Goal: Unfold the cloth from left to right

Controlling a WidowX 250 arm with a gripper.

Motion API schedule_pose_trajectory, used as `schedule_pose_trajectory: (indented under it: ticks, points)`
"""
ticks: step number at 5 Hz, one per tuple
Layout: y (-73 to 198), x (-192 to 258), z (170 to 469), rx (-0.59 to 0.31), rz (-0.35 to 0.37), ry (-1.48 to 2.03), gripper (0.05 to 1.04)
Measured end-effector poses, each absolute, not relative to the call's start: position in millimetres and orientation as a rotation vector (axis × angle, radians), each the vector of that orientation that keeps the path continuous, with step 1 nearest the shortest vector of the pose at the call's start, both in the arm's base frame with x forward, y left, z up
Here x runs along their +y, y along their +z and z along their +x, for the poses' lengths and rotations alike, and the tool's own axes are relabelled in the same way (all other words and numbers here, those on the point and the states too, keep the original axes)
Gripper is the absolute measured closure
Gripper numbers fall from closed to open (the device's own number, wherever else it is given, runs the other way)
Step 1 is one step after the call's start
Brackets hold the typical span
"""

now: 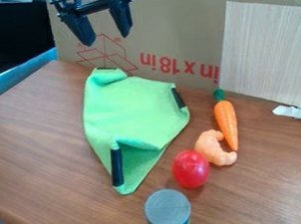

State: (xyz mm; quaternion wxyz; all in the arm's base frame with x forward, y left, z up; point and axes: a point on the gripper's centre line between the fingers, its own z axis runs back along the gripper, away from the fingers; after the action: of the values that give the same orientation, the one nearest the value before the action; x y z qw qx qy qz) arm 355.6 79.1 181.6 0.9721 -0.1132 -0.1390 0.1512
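Fingers parted, the black tool [108,40] hung over the far left corner of the desk [42,139], in front of the upright cardboard [178,29] and above the level of the cloth [129,106], with nothing between its tips. Both tips pointed down.

Below it and apart from it, the green cloth lay on the desk, reaching from close by the cardboard toward the near edge and narrowing there to a point. Its far end was bunched up, with a small dark strip showing behind. One black strip [178,97] ran along its right side; another [117,166] stood out near its pointed end, beside a raised fold, so the cloth was only partly spread.

To the right of the cloth sat a red ball-like toy [190,169], with a curled orange toy [214,149] just beside it and a toy carrot [226,121] next to that, green top toward the cardboard. Nearer the near edge stood a jar with a grey lid [167,210]. A pale board [268,52] leaned upright at the far right, a whitish strip [299,112] by its foot.
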Motion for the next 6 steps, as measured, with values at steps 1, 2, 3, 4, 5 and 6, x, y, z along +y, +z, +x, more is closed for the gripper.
schedule_pose_trajectory:
  ticks: [1,2,3,4,5,6]
  points:
    - [168,78,357,-0.248,-0.238,0.318,0.083]
    - [150,63,363,-0.271,-0.245,0.333,0.083]
    - [122,54,375,-0.283,-0.206,0.377,0.083]
    - [98,47,387,-0.263,-0.165,0.424,0.083]
    - [90,42,408,-0.286,-0.138,0.478,0.083]
    - [85,46,422,-0.303,-0.124,0.536,0.083]
